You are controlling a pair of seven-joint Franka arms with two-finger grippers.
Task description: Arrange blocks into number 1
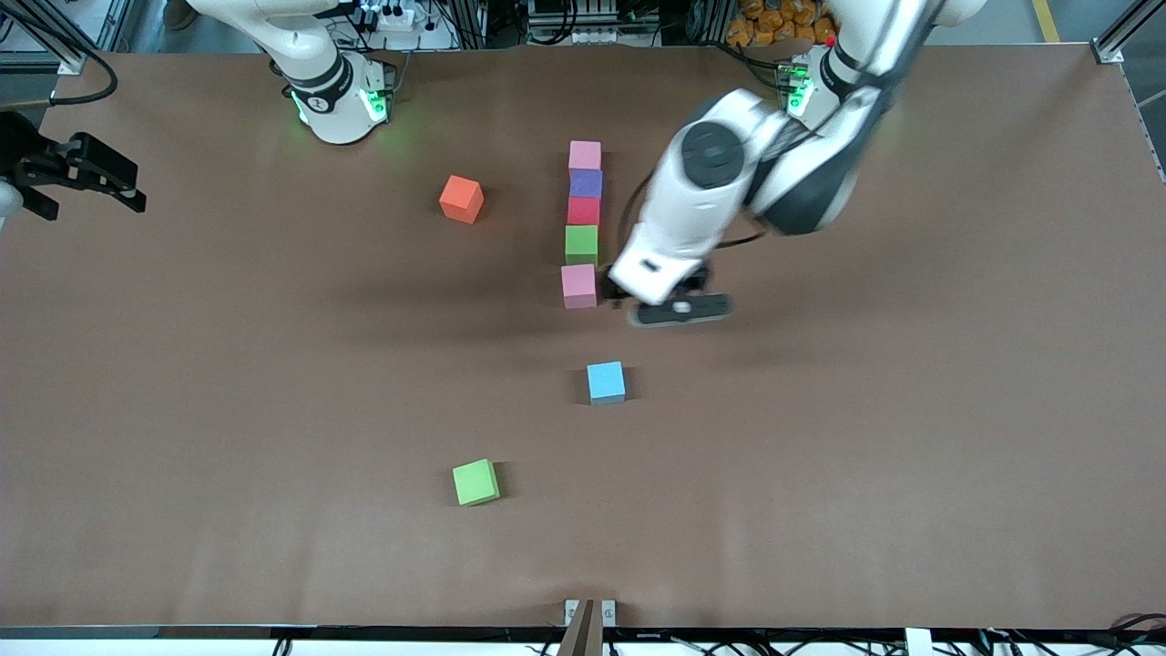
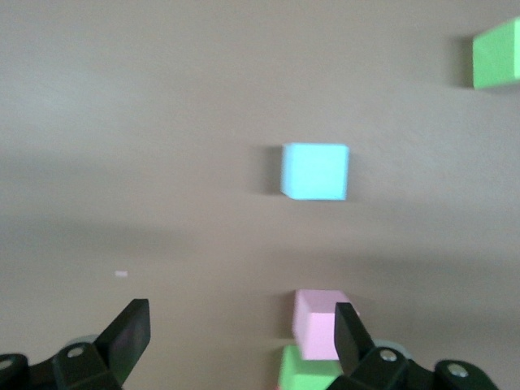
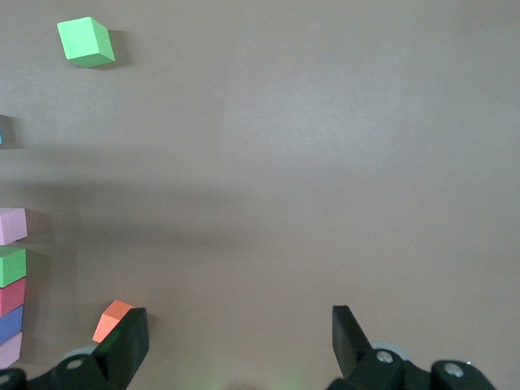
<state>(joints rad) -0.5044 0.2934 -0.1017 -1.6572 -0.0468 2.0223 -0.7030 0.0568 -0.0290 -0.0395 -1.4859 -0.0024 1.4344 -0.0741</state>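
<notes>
Left gripper [image 2: 236, 337], fingers spread and holding nothing, hangs just beside the column's nearest pink block [image 1: 578, 285]. Light blue block [image 1: 606, 382] and loose green block [image 1: 475, 481] lie nearer the camera; right gripper [image 3: 236, 337] waits, fingers apart.

The left arm reaches from its base out over the middle of the surface, elbow bent, its wrist turned downward, and the left claw [image 2: 236, 337] hangs high with its fingers [image 2: 130, 329] spread wide, holding nothing. The right arm waits at its own end, its right claw [image 3: 236, 337] likewise spread and holding nothing.
</notes>
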